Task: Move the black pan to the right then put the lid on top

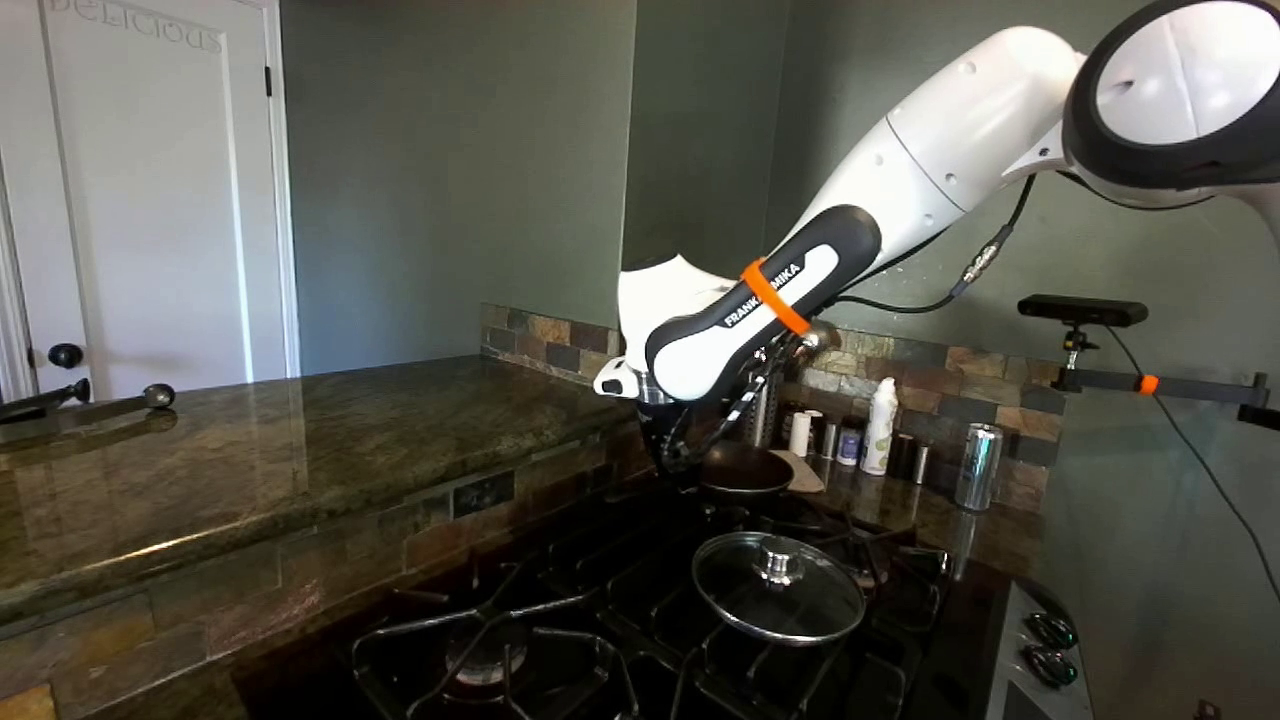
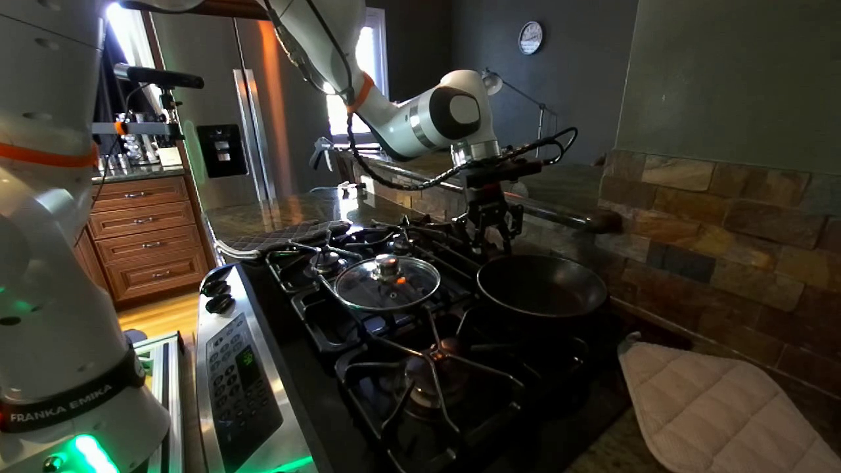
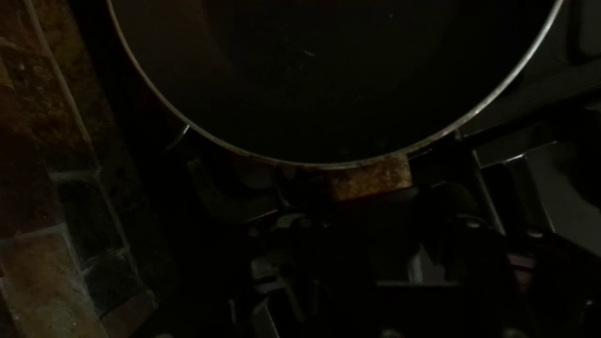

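The gripper, jaws apart, apparently astride the handle of the pan, should open fully and move clear before fetching the lid.

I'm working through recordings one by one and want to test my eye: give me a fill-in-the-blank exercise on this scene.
1. On the black pan, the ____ points toward the gripper.
2. The lid is see-through, being made of ____.
3. The band around the arm is coloured ____.
4. Of black pan and lid, the one nearer the control panel is the ____.

Missing words: handle; glass; orange; lid.
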Motion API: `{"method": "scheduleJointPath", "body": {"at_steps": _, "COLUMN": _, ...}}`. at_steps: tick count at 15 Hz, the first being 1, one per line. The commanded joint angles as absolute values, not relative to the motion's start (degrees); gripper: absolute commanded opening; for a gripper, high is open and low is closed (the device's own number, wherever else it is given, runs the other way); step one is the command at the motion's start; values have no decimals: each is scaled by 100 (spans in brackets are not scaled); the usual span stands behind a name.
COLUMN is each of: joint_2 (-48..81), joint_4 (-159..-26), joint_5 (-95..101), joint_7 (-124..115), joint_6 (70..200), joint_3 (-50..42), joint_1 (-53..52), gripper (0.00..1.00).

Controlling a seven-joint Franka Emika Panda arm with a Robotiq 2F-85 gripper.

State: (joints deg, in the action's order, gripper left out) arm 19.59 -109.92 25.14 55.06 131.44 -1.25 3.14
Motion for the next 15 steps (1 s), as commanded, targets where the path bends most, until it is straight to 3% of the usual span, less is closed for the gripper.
{"method": "scheduleJointPath", "body": {"at_steps": 1, "joint_2": 1980, "joint_4": -10966, "joint_5": 2466, "joint_7": 5435, "joint_6": 13259, "joint_3": -104, "joint_1": 320, "gripper": 82}}
{"method": "scheduleJointPath", "body": {"at_steps": 3, "joint_2": 1938, "joint_4": -10986, "joint_5": 2420, "joint_7": 5410, "joint_6": 13238, "joint_3": -96, "joint_1": 324, "gripper": 97}}
{"method": "scheduleJointPath", "body": {"at_steps": 4, "joint_2": 1869, "joint_4": -11048, "joint_5": 2376, "joint_7": 5368, "joint_6": 13245, "joint_3": -89, "joint_1": 328, "gripper": 100}}
{"method": "scheduleJointPath", "body": {"at_steps": 15, "joint_2": 527, "joint_4": -12375, "joint_5": 1424, "joint_7": 3164, "joint_6": 13209, "joint_3": -61, "joint_1": 262, "gripper": 100}}
